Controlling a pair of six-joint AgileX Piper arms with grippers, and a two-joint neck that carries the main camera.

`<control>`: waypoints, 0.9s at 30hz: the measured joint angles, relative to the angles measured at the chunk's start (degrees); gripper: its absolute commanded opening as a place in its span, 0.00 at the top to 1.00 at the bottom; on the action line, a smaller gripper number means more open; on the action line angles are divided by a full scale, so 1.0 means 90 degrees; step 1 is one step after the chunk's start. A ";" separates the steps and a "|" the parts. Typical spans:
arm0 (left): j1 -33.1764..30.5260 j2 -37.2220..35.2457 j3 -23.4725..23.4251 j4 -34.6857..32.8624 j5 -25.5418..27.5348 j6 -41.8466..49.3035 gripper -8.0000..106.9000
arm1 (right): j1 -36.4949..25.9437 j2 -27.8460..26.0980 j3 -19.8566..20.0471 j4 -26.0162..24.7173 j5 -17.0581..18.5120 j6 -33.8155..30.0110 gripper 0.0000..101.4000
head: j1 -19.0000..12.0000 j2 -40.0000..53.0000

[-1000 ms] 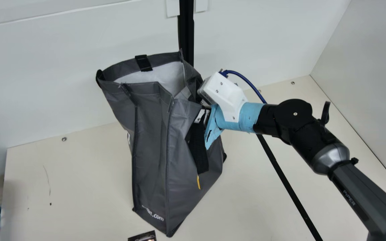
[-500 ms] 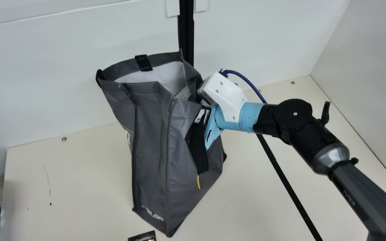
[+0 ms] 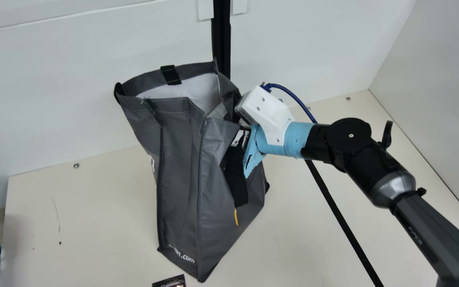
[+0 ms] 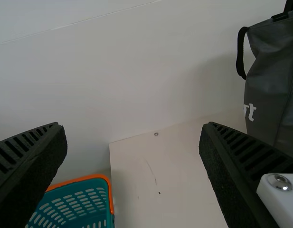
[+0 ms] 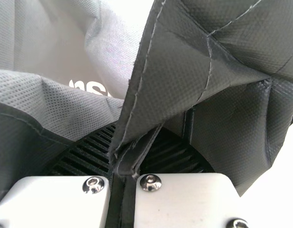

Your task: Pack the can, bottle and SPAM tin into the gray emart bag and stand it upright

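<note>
The gray emart bag [image 3: 177, 159] looks like faintly glossy, finely textured cloth with a matt, dimpled fabric lining [image 5: 113, 52], the table [image 3: 94, 207] smooth, the near-left basket [image 4: 107, 190] smooth plastic, the screw [image 5: 151, 184] shiny metal.

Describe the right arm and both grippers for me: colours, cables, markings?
Right arm: black and dark gray, silver collar, light-blue wrap, white camera housing, dark-blue cable, small white lettering. Left gripper and right gripper: black ribbed fingers, white parts with silver screws.
</note>
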 measured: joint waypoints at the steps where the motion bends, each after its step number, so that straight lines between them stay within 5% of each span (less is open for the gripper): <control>1: 0.0000 0.0000 0.0000 0.0000 0.0000 0.0000 0.15 | 0.0000 0.0000 0.0000 0.0000 0.0000 0.0000 1.00 | 0.0000 0.0000; 27: 0.0000 0.0000 0.0000 0.0000 0.0000 0.0000 0.15 | 0.0000 0.0000 0.0000 0.0000 0.0000 0.0000 1.00 | 0.0000 0.0000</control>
